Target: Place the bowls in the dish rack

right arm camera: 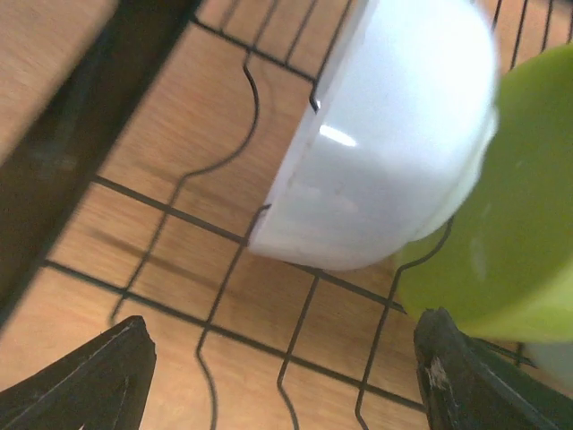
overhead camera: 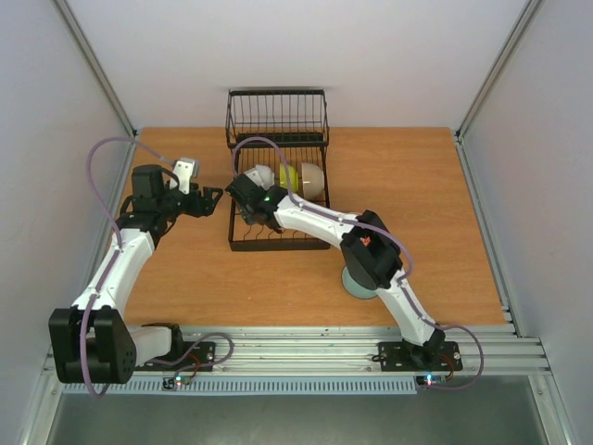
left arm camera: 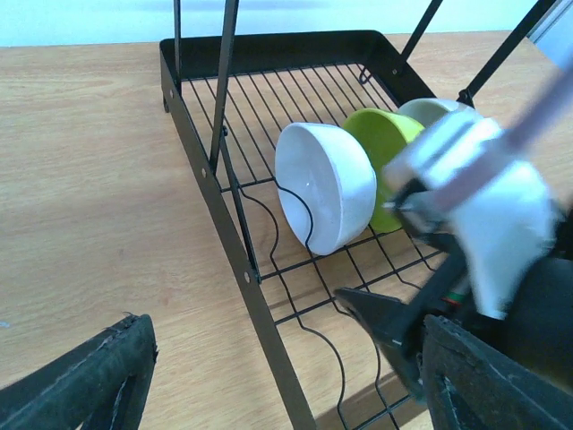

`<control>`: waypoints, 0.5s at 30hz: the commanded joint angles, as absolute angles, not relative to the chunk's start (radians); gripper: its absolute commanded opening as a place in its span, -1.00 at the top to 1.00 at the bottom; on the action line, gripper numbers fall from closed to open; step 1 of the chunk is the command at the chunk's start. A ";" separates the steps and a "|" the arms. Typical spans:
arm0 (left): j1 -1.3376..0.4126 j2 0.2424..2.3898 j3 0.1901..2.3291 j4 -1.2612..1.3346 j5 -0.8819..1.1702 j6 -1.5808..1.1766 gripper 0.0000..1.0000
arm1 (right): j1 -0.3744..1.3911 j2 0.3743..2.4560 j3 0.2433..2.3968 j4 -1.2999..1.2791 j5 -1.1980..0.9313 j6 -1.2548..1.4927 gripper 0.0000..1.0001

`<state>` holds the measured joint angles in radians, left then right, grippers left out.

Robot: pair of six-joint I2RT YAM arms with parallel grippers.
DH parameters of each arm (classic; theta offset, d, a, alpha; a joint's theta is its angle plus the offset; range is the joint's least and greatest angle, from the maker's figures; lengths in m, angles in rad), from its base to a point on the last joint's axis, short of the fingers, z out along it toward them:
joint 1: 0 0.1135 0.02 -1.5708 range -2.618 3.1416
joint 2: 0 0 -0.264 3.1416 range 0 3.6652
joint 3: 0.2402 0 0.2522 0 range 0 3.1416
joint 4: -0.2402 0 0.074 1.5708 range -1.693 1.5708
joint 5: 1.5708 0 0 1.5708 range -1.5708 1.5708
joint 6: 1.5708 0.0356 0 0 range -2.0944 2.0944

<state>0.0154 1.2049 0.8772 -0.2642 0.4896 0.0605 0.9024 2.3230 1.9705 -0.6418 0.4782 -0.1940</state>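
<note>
The black wire dish rack stands at the table's middle back. A white bowl, a yellow-green bowl and a cream bowl stand on edge in it. A pale teal bowl sits on the table, partly hidden under my right arm. The red-patterned bowl is not in view. My right gripper is open and empty, low over the rack just in front of the white bowl. My left gripper is open and empty, just left of the rack's left rim.
The rack's taller basket section stands at its far end. My right arm crosses the table from the front right to the rack, and its wrist shows in the left wrist view. Grey walls enclose the table on both sides.
</note>
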 commanded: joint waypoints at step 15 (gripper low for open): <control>0.018 1.234 0.877 -0.250 0.525 0.065 -0.61 | 0.885 1.777 1.359 -0.562 0.589 -0.026 -0.48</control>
<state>0.0158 1.2129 0.8665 -0.2653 0.5014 0.0605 0.9268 1.8366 1.4590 -0.5220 0.5644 -0.1375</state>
